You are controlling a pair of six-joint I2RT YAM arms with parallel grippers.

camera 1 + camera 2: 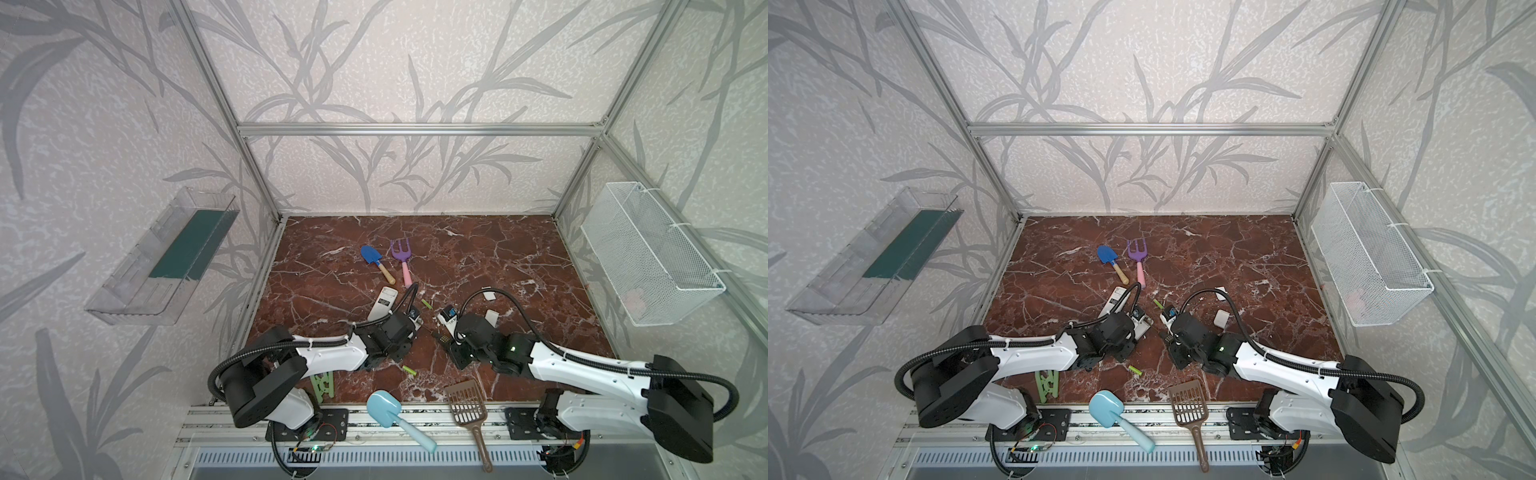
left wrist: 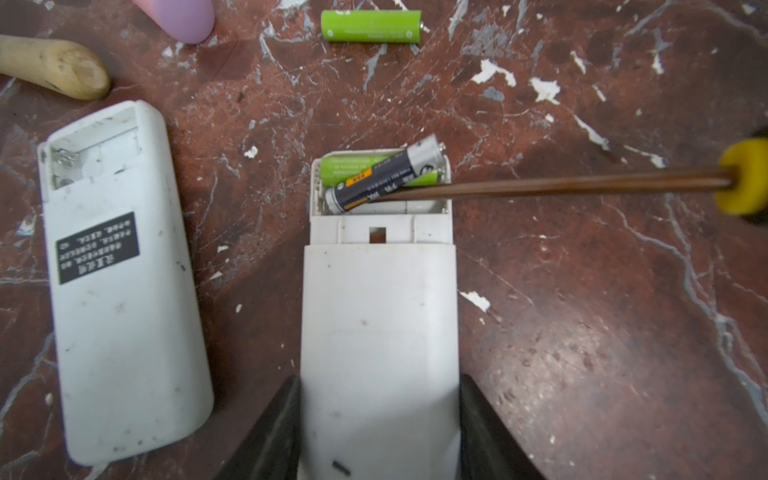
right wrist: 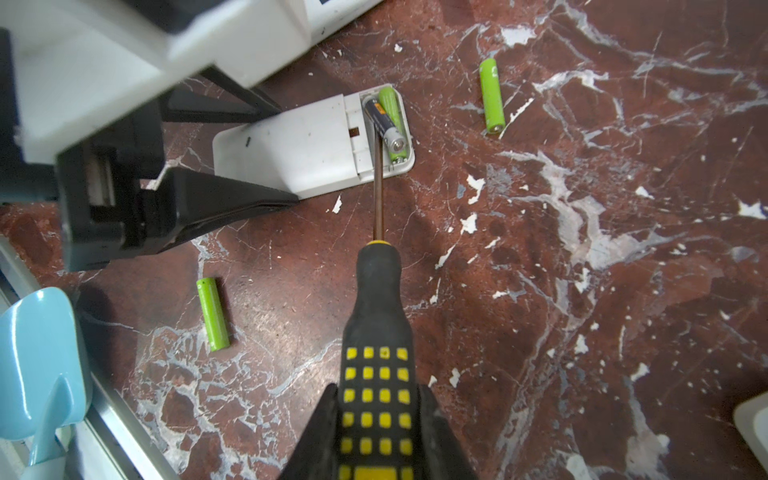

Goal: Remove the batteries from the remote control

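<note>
My left gripper (image 2: pixel 379 386) is shut on the white remote control (image 2: pixel 378 316), which lies back up on the marble with its compartment uncovered. Inside lie a lime-green battery (image 2: pixel 347 166) and a dark blue and silver battery (image 2: pixel 384 176) tilted up across it. My right gripper (image 3: pixel 376 390) is shut on the yellow-black screwdriver (image 3: pixel 376 316); its tip sits under the dark battery. Two loose green batteries lie on the table in both top views: one (image 1: pixel 426 304) beyond the grippers, one (image 1: pixel 408 370) nearer the front.
A second white remote (image 2: pixel 120 282) with an empty compartment lies beside the held one. A blue toy shovel (image 1: pixel 372 257) and purple rake (image 1: pixel 402 253) lie farther back. A light blue scoop (image 1: pixel 386 409) and brown slotted scoop (image 1: pixel 465 405) overhang the front edge. Two white covers (image 1: pixel 491 318) lie to the right.
</note>
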